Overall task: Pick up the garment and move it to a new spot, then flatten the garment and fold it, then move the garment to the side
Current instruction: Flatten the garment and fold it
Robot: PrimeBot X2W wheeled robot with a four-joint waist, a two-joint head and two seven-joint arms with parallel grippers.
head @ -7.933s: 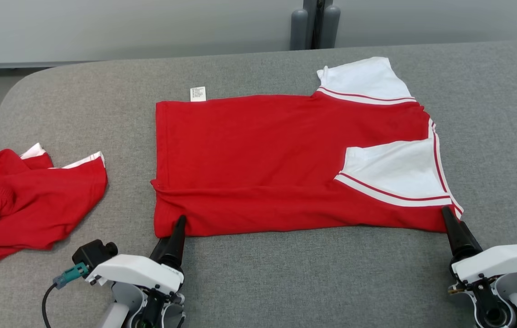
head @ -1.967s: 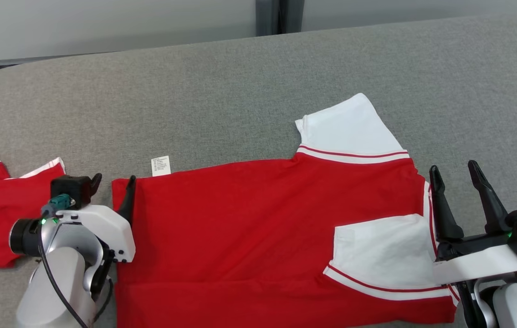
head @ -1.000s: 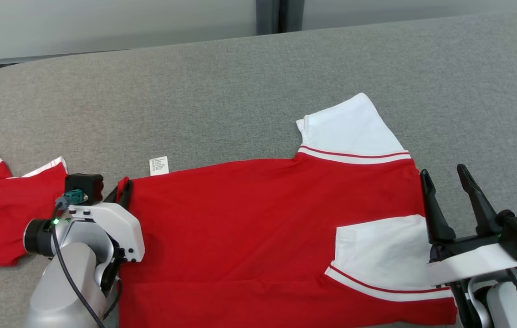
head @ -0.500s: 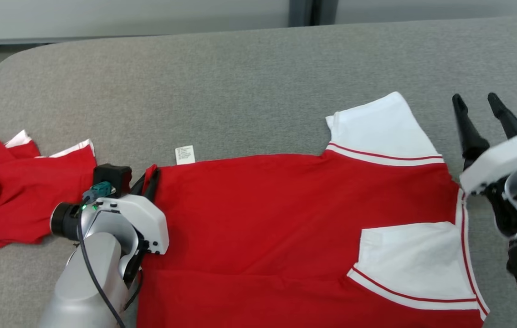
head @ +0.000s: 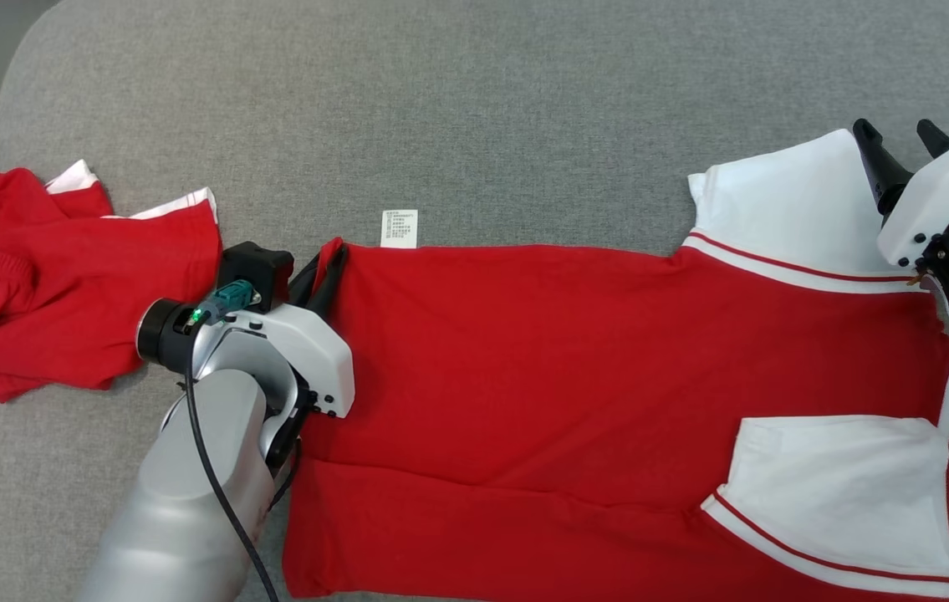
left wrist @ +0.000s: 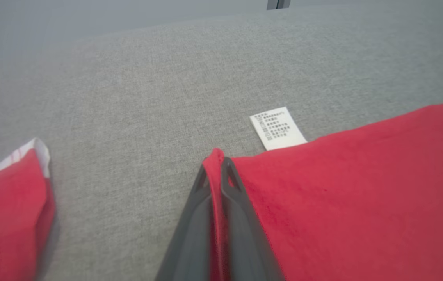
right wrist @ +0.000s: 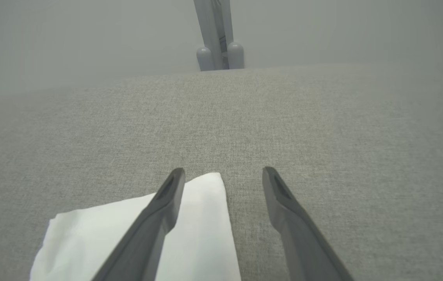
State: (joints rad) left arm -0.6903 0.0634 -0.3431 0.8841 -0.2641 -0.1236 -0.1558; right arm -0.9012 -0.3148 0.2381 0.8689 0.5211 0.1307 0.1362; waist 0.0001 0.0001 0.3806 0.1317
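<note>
Shirt [head: 574, 401] lies flat on the table [head: 482, 100], its near edge already turned over in a long fold, stretched between the two grippers. Two seconds ago the left gripper [head: 325, 267] stood open astride the far hem corner. Now its fingers are pressed together on that corner, a ridge of red cloth pinched up between them, with the label [head: 400, 228] just right of the tips. The right gripper [head: 896, 130] has meanwhile left the shirt's right edge and travelled forward to the far white sleeve [head: 783, 201]. It is spread wide and holds nothing: one finger is over the sleeve's outer corner, the other over bare table just right of it. The head camera has tipped down too, so much of the picture's shift is not the shirt's. I judge one far corner secured and the other grasp yet to be made before the far edge can be folded toward the robot.

The left forearm rises from below, wrist low, fingers nearly level and pointing away. The right arm enters from the right, fingers also pointing away, slanting down at the sleeve. A second red garment [head: 81, 276] lies well left of the left gripper.
</note>
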